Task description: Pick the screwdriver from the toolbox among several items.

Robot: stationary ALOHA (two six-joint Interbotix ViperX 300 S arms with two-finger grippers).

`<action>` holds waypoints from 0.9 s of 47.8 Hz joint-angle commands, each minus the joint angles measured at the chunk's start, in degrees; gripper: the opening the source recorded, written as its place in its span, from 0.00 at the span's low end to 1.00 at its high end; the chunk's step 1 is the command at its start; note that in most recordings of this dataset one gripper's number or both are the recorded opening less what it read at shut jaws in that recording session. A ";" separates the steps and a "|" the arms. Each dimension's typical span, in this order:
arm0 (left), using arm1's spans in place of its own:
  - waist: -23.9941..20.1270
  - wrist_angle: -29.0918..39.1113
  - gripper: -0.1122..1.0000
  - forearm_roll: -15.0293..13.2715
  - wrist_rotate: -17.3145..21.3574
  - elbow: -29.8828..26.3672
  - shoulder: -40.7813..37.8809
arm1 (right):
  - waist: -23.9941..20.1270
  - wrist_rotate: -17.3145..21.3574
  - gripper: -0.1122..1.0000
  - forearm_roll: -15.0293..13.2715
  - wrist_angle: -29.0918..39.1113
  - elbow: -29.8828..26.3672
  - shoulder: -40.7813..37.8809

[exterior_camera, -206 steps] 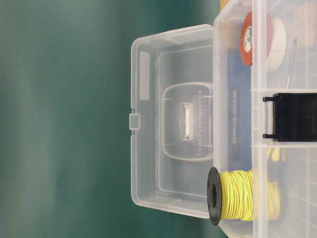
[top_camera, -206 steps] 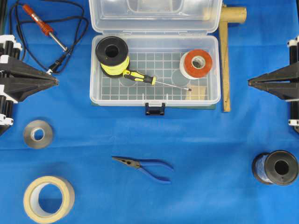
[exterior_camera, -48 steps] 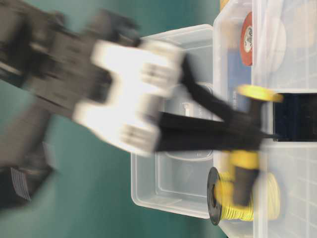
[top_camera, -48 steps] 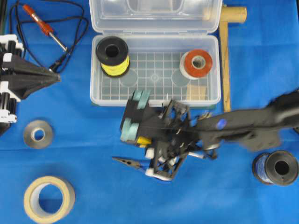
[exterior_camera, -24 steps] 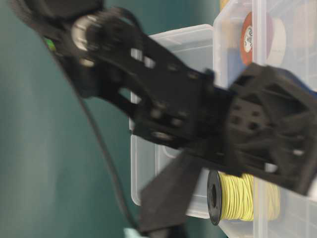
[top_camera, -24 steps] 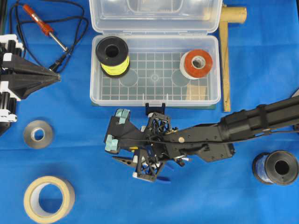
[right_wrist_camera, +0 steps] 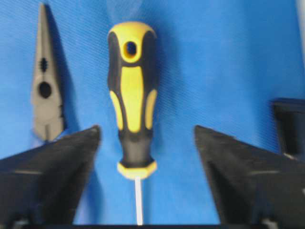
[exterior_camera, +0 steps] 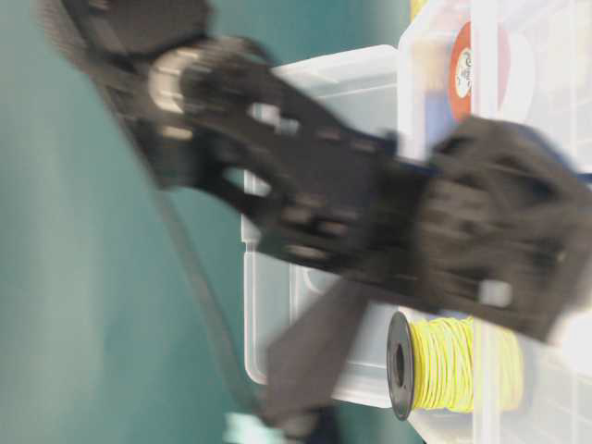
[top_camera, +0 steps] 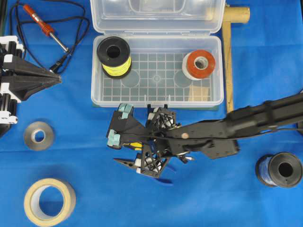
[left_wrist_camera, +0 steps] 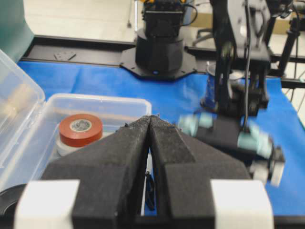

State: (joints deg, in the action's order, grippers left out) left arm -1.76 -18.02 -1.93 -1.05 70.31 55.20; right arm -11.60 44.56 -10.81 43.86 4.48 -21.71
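We've got the screwdriver lying on the blue cloth just in front of the toolbox, right beside the pliers: chunky yellow-and-black handle, thin silver shaft. The right gripper has its jaws spread wide either side of it, not touching. The left gripper sits pinched together.

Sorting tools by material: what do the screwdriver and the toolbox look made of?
Screwdriver: handle looks like moulded plastic or rubber, matte black with yellow panels; the thin shaft seems bare silvery metal. Toolbox: apparently clear, glossy plastic, since its grid floor shows through.
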 commanded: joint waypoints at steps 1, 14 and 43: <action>-0.18 -0.26 0.10 -0.09 0.00 -0.53 -0.18 | -0.70 0.00 0.84 -1.93 1.93 -0.44 7.12; -0.18 -0.26 0.10 -0.09 0.00 -0.53 -0.18 | -4.57 0.53 0.80 -9.32 5.89 5.71 22.94; -0.18 -1.05 0.10 -0.18 0.00 -0.44 -0.18 | -9.32 10.99 0.80 -24.61 -6.59 47.99 66.53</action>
State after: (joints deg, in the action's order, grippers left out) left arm -1.76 -18.46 -1.93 -1.05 70.31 55.28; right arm -20.65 55.02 -33.84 39.29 49.22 40.43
